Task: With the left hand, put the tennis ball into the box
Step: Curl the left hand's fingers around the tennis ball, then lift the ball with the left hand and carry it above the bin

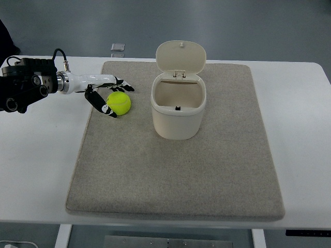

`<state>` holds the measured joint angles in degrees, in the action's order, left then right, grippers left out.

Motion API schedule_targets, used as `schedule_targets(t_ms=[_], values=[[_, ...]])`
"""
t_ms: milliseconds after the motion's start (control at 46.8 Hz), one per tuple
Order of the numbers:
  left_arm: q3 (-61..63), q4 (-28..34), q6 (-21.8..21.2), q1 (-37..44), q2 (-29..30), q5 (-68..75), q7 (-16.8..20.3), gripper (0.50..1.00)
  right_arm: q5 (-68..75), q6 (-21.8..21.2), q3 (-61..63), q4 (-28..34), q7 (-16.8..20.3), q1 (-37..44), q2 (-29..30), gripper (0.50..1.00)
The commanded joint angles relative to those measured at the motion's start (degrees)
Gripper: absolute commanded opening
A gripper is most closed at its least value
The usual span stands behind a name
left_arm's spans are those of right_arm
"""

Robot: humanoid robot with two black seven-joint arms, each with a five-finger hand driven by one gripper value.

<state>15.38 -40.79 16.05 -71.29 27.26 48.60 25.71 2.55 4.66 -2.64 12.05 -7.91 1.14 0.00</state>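
I have the left hand (106,95) in from the left edge, reaching rightward over the far-left part of the mat (176,170); the tennis ball (119,103) sits on the mat just at its fingertips, on their right side, with dark-tipped fingers (123,85) showing on the far side of the ball and another on its near-left; they look spread around it, though I cannot tell whether they press it or only bracket it; I judge the grasp not yet secure. A ball has no long axis, so only closure matters; the box (178,108) stands upright to the right of the ball, near but apart, its lid (181,57) tipped open toward the far side; the carry would go right and over the rim. The forearm lies roughly level, wrist straight; the right hand is not visible.
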Motion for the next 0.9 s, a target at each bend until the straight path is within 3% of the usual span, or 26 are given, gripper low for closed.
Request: schedule_targets(t_ms=[0,85,278,363,427,577,876], values=[[0.09,0.01,-0.23,0.01,-0.02,0.09,-0.05,0.902,0.00,0.00,0.00,-0.01,0.00,0.00,0.00,0.938],[0.26,-0.08,-0.76,0.36,-0.10,0.09,-0.05,0.872,0.00,0.00,0.00,-0.01,0.00,0.00,0.00,0.938],[0.35,-0.08,-1.11,0.62,-0.10,0.18,-0.22,0.754,0.00,0.00,0.00,-0.01,0.00,0.00,0.00,0.938],[0.35,-0.17,-1.02,0.62,-0.10,0.27,-0.22,0.735,0.00,0.00,0.00,0.08,0.00,0.00,0.00,0.938],[0.44,-0.17,-1.02,0.54,-0.10,0.27,-0.31,0.686,0.00,0.00,0.00,-0.01,0.00,0.00,0.00,0.938],[0.18,-0.08,-1.11,-0.34,-0.10,0.18,-0.49,0.500,0.00,0.00,0.00,-0.01,0.00,0.00,0.00,0.938],[-0.62,0.36,-1.20,-2.10,-0.02,-1.31,-1.54,0.500,0.00,0.00,0.00,-0.01,0.00,0.00,0.00,0.938]])
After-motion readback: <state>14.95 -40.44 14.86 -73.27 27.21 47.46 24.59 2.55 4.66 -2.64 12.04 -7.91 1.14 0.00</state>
